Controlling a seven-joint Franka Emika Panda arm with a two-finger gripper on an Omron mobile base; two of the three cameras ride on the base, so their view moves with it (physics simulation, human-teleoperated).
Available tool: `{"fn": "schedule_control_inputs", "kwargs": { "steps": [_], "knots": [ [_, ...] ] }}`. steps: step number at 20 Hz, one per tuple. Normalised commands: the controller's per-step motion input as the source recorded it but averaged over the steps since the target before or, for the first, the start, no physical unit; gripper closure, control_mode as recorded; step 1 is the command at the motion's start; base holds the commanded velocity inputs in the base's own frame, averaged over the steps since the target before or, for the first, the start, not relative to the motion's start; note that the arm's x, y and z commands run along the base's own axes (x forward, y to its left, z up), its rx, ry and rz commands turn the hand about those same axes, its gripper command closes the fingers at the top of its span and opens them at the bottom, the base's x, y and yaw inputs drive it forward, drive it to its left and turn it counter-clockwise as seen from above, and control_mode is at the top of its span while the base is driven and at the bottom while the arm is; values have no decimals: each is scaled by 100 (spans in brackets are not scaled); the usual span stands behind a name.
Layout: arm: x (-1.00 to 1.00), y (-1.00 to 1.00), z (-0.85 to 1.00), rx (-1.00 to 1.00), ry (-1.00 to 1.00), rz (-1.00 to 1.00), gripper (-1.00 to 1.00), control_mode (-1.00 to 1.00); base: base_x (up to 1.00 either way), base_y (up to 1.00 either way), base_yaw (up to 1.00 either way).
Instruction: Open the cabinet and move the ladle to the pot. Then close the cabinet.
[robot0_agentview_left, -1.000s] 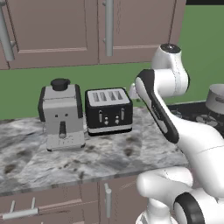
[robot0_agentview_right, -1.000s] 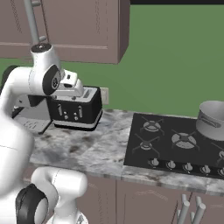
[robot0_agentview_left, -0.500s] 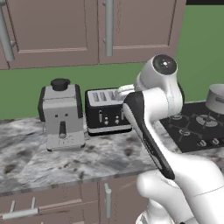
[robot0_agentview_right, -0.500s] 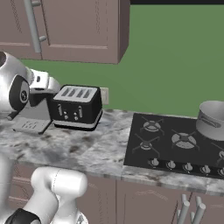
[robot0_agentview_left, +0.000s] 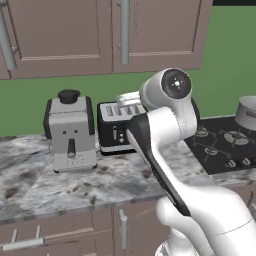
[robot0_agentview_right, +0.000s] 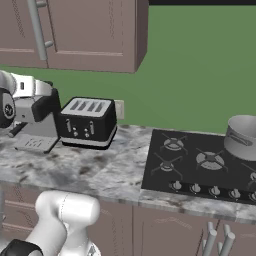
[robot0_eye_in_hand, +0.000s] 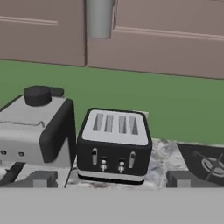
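Tool (robot0_eye_in_hand: 112, 183) jaws wide apart, nothing held, aimed level over bench (robot0_agentview_left: 45, 180) at toaster (robot0_eye_in_hand: 114, 144) & wall; cabinet (robot0_eye_in_hand: 157, 39) w/ doors shut sits above it, long handle (robot0_eye_in_hand: 99, 18) vertical up-left of tool, pot (robot0_agentview_right: 243, 136) far right on hob.

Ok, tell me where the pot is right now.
The pot sits at the far right of both base views, on the back right burner of the black cooktop, well right of the toaster.
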Motion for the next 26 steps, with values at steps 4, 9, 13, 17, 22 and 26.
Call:
{"fn": "schedule_control_inputs", "kwargs": {
  "steps": [4, 9, 13, 17, 22, 26],
  "knots": [
    [5, 17, 30, 0, 0, 0, -100, -100, 0, 0, 0],
    [13, 11, 34, 0, 0, 0, -100, -100, 0, 0, 0],
    [19, 11, 34, 0, 0, 0, -100, -100, 0, 0, 0],
    [20, 9, 35, 0, -3, 0, -100, -100, 0, 0, 0],
    [29, 0, 23, 0, -13, 0, -100, -100, 0, 0, 0],
    [49, 0, 14, 0, -13, 0, -100, -100, 0, 0, 0]
  ]
}}
